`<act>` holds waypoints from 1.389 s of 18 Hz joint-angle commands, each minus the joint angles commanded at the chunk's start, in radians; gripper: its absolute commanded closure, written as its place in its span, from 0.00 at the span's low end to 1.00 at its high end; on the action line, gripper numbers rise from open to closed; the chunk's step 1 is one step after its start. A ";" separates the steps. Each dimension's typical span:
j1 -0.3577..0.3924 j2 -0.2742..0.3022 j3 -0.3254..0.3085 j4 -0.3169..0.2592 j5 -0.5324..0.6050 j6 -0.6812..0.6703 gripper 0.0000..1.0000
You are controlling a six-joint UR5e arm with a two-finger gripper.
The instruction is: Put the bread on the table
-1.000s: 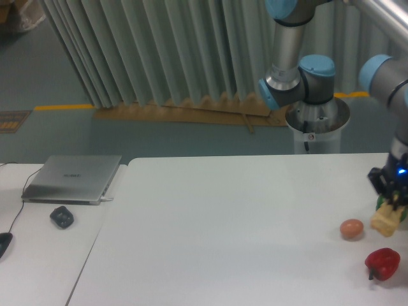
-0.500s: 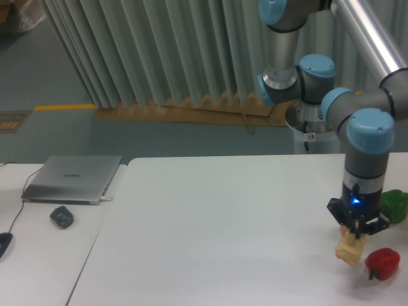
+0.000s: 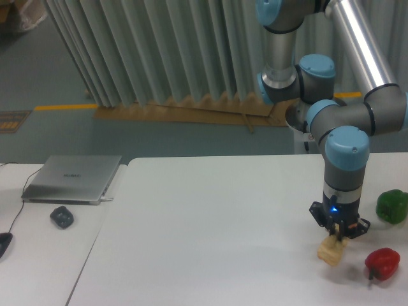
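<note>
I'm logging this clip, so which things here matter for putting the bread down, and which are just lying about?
Part of the job:
bread, held in the gripper
table

Just lying about:
red pepper
green pepper
laptop
mouse

Evenly, softly lit from overhead, with a cool bluish-green cast. Only faint, diffuse shadows on the table [image 3: 210, 217]. Mild glare along the silver arm tube [image 3: 357, 32] at far right. Slightly soft, grainy throughout.
</note>
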 joint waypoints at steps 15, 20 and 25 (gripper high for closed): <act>-0.044 0.018 -0.028 0.092 0.128 -0.011 0.00; -0.051 0.020 -0.029 0.097 0.124 -0.020 0.00; -0.046 0.026 -0.011 0.095 0.134 -0.020 0.00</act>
